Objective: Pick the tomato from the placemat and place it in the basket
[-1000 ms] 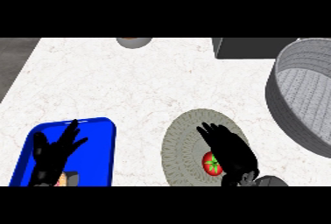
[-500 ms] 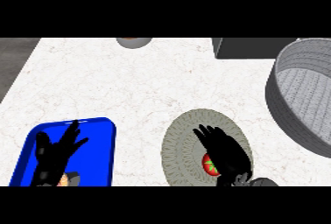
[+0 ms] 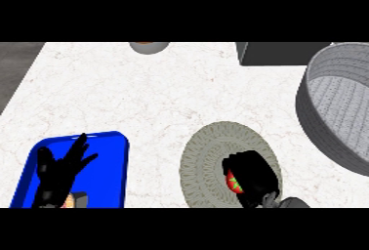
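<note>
On my feed the white marble-patterned desk [image 3: 144, 97] fills most of the view. My right hand [image 3: 252, 178] sits at the near right, its black fingers curled down over the small red tomato with a green stem cap [image 3: 233, 181]. About half of the tomato shows at the left edge of the hand; the rest is hidden under the fingers. The tomato lies on the round grey woven placemat [image 3: 209, 151], in its near right part, and I cannot tell whether it is lifted clear of the mat or touching it.

To the far right stands the large grey woven basket [image 3: 324, 127], its rim cut by the right edge of the view. It is apart from the placemat, with a strip of bare desk between them.

At the near left I see my left hand [image 3: 61, 168], open with straight fingers spread and pointing to the far side, holding nothing. It shows over the bright blue rectangular tray with rounded corners [image 3: 108, 166]. A small orange and grey object [image 3: 75, 200] shows on the tray beside the wrist; I cannot make out what it is.

At the far edge a grey round bowl [image 3: 149, 46] is partly in view, and a dark grey box-shaped object [image 3: 277, 52] sits to the far right.
</note>
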### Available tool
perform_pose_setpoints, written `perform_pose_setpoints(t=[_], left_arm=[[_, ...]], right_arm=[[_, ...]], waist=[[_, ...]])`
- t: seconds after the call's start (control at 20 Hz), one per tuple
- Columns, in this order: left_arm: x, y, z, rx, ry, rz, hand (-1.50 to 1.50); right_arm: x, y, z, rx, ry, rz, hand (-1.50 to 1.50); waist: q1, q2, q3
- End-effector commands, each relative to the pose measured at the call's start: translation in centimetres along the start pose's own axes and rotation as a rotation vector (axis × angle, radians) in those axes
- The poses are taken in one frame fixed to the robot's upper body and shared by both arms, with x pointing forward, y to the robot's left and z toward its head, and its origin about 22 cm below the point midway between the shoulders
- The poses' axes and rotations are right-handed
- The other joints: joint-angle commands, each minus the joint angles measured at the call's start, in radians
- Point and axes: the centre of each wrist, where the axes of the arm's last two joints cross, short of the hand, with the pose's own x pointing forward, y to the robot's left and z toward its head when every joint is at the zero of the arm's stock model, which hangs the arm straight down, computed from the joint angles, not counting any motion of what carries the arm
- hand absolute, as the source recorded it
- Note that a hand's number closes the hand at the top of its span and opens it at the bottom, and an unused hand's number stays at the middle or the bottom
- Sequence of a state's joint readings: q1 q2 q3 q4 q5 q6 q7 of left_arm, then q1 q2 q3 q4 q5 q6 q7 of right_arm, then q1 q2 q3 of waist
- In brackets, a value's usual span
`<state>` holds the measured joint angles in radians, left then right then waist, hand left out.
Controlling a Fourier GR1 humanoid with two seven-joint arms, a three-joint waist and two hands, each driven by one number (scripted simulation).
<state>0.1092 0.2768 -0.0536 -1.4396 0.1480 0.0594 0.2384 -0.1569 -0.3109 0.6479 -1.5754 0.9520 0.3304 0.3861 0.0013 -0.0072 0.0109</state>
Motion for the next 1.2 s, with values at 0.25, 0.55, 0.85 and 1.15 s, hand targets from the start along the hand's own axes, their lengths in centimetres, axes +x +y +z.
perform_pose_setpoints(t=[0.25, 0.55, 0.85, 1.15], left_arm=[[-1.6, 0.0, -0.4, -0.014, 0.086, -0.012, 0.0], [-3.2, 1.3, 1.5, 0.014, 0.11, 0.013, 0.0], [-3.1, 0.9, 1.4, 0.023, 0.087, 0.013, 0.0], [-2.0, 1.2, 1.3, 0.051, 0.084, 0.027, 0.0]], right_arm=[[-1.1, -0.1, -1.4, -0.052, -0.032, 0.067, 1.5], [-5.8, 5.5, 9.7, -0.036, -0.145, 0.135, 1.5], [-9.4, 3.8, 15.1, -0.253, -0.176, 0.027, 1.5], [-4.2, 0.4, 16.1, -0.524, -0.333, -0.622, 1.5]], waist=[[0.002, 0.008, -0.011], [-0.043, -0.002, -0.01], [-0.046, 0.001, -0.011], [-0.072, 0.004, -0.01]])
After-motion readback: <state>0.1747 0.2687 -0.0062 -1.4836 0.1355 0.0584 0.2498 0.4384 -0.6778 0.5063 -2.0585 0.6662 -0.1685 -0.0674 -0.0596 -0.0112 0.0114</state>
